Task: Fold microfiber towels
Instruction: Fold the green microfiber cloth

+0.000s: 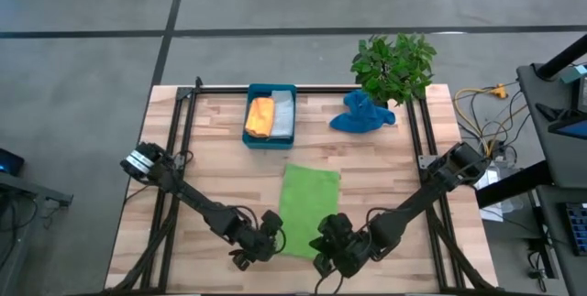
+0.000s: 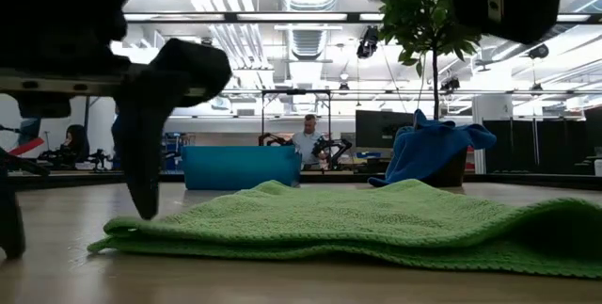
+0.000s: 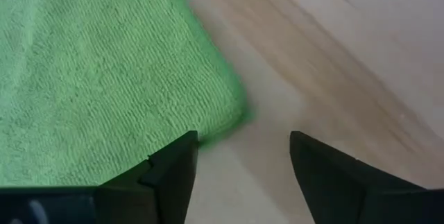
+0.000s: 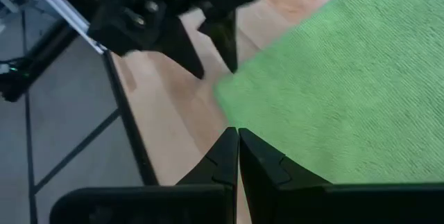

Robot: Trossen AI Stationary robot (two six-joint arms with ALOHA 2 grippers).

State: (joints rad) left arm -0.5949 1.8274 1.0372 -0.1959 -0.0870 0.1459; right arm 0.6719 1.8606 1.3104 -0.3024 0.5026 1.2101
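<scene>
We see the left hand (image 1: 260,244) at the near edge of the surface (image 1: 220,149), fingers spread, holding nothing, just beside the near-left corner of the lime green towel (image 1: 307,209), which lies flat mid-surface. Orange towel (image 1: 260,116) and grey towel (image 1: 282,115) sit in the teal tray (image 1: 271,90) at the far side. Right hand (image 1: 332,257) pinched closed and empty at the green towel's near-right corner. Blue towel (image 1: 361,115) bunched far right, by the plant (image 1: 394,65)

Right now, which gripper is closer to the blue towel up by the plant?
Right. The right gripper sits at the green towel's near edge, on the blue towel's side. The left gripper is at that towel's near left corner, farther across.
</scene>
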